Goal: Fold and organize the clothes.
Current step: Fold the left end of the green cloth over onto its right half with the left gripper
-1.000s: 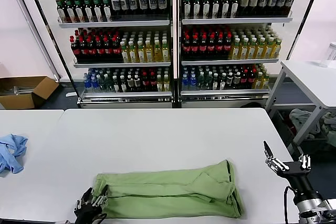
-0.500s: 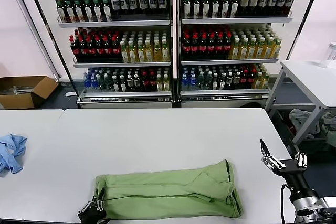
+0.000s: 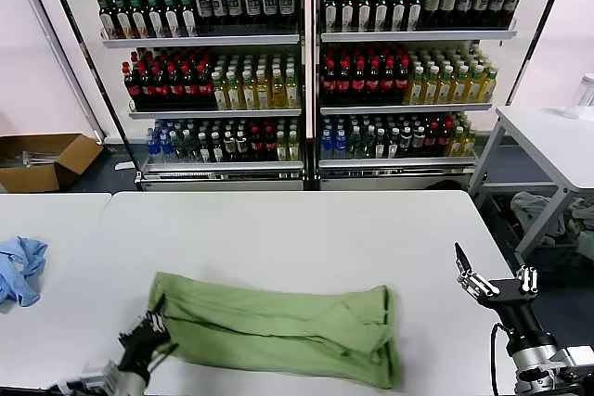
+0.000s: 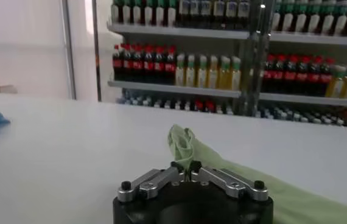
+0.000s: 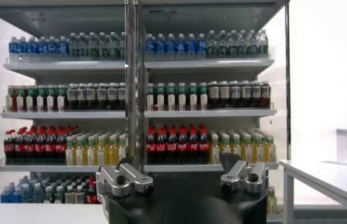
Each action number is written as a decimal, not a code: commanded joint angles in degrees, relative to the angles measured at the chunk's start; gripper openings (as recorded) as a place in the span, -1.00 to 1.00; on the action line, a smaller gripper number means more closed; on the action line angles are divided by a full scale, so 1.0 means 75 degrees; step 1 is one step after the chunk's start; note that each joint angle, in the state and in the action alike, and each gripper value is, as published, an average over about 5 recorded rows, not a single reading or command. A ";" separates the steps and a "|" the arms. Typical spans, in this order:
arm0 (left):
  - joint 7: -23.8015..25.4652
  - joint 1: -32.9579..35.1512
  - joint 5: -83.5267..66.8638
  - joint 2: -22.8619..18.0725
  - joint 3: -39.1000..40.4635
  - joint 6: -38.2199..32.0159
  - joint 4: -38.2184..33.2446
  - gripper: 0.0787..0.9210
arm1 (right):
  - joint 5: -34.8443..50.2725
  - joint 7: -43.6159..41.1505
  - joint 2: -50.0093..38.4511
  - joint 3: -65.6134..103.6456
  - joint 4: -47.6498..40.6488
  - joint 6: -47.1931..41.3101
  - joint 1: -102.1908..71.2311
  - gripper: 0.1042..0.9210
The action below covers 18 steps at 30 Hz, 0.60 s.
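The light green polo shirt [image 3: 278, 329] lies folded in a long band across the near part of the white table [image 3: 297, 229], its left end lifted and dragged to the left. My left gripper [image 3: 148, 329] is shut on that left end; in the left wrist view the jaws [image 4: 186, 166] pinch a bunched green corner [image 4: 182, 141]. My right gripper [image 3: 492, 277] is open and empty, raised off the table's right edge, facing the shelves [image 5: 179, 167]. The collar, buttons and chest graphic are hidden in the folds.
A light blue cloth [image 3: 20, 268] lies at the table's far left edge. Drink coolers [image 3: 306, 62] full of bottles stand behind the table. A second white table [image 3: 557, 141] is at the right, a cardboard box [image 3: 42, 159] on the floor at the left.
My left gripper has pulled the shirt's left end up and to the left; the shirt's right end has slid left and now looks blurred. My right gripper has drifted slightly left.
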 commanded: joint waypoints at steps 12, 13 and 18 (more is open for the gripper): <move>0.0171 0.0733 0.0006 0.0313 -0.3379 0.0821 -0.0887 -0.95 | -0.0109 0.0038 0.0015 -0.0147 0.0062 -0.0022 0.0116 0.76; 0.0227 0.0944 0.0171 0.0255 -0.3090 0.0720 -0.1148 -0.95 | -0.0118 0.0041 0.0021 -0.0156 0.0065 -0.0025 0.0119 0.76; 0.0684 0.0982 0.0787 0.0144 -0.1407 0.0366 -0.1805 -0.95 | -0.0150 0.0066 0.0051 -0.0160 0.0078 -0.0026 0.0107 0.76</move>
